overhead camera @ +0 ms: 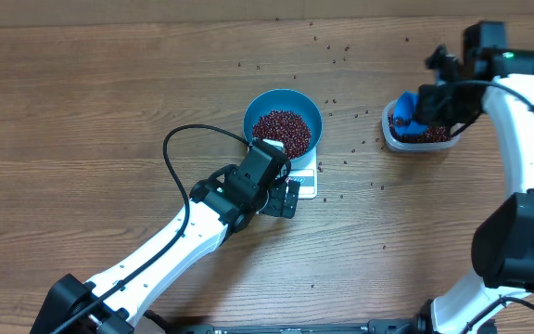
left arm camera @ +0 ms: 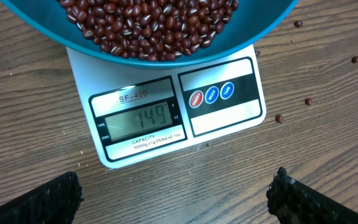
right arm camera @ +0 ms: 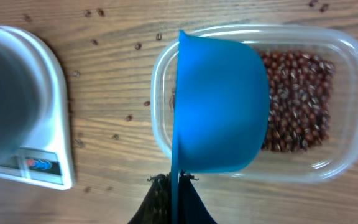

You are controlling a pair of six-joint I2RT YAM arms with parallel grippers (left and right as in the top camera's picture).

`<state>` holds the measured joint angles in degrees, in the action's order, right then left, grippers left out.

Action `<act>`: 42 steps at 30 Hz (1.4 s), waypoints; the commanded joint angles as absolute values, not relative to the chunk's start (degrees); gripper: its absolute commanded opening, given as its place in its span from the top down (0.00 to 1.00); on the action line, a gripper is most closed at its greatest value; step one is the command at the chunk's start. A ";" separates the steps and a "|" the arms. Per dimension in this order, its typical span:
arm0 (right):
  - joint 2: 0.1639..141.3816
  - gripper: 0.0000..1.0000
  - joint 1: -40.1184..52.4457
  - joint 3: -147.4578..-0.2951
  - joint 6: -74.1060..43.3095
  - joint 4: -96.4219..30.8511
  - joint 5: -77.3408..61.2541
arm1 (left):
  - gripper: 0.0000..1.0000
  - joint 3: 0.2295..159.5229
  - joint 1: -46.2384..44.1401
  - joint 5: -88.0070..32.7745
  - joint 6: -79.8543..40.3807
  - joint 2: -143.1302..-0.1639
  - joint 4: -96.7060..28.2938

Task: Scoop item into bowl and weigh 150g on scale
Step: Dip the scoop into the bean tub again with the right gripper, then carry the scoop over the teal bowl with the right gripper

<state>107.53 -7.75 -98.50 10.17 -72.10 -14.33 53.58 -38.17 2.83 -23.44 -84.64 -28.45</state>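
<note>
overhead shows the table [overhead camera: 109, 111] with the bowl [overhead camera: 286, 96] near its middle, sitting on the scale [overhead camera: 306, 178], and the clear tub [overhead camera: 417, 141] well apart on the robot's right. the right arm is plainly the nearer one to the tub. its right gripper [right arm camera: 173, 193] is clamped on the handle of the blue scoop [right arm camera: 222, 106], which hangs over the tub.

in the right wrist view the scoop's long axis runs straight away from the gripper, and its cup is turned on edge. the rim faces the side where the scale lies and the rounded back is over the tub's beans [right arm camera: 297, 99]. whether any grains sit in the cup cannot be told. to reach the bowl the scoop has to travel sideways to the robot's left, across bare table dotted with stray grains.

the left gripper [left arm camera: 176, 202] hovers just in front of the scale, its fingers spread wide and holding nothing. the bowl is well filled with maroon grains, and the display [left arm camera: 143, 119] reads 149, so by my reckoning only a pinch more is wanted.
</note>
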 commanded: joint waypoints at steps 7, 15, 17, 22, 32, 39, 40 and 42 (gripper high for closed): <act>105.47 0.96 -14.02 -101.38 9.41 -76.86 -21.63 | 0.00 53.30 -38.24 3.16 -22.92 -84.64 -28.27; 105.47 0.96 -14.02 -101.38 11.53 -75.59 -43.40 | 0.00 53.30 -38.24 3.16 -22.92 -84.64 -28.27; 105.45 0.96 -13.37 -101.38 13.65 -75.31 -50.83 | 0.01 53.30 -38.24 3.16 -22.92 -84.64 -28.27; 105.43 0.96 -9.41 -102.94 13.74 -74.70 -51.79 | 0.00 53.30 -38.24 3.14 -22.92 -84.64 -28.27; 105.43 0.96 4.97 -121.84 13.74 -79.24 -30.59 | 0.01 53.30 -38.24 3.16 -22.92 -84.64 -28.27; 105.56 0.96 18.09 -123.02 13.74 -79.94 -10.66 | 0.00 53.30 -38.24 3.16 -22.92 -84.64 -28.27; 105.56 0.96 19.42 -123.00 13.74 -80.01 -8.97 | 0.00 53.30 -38.24 3.16 -22.92 -84.64 -28.27; 105.56 0.96 21.74 -123.00 13.74 -80.05 -6.33 | 0.00 53.30 -38.24 3.16 -22.94 -84.64 -28.27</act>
<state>106.48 19.42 -122.26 13.41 -80.16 -16.01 53.58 -38.17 2.83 -23.44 -84.64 -28.45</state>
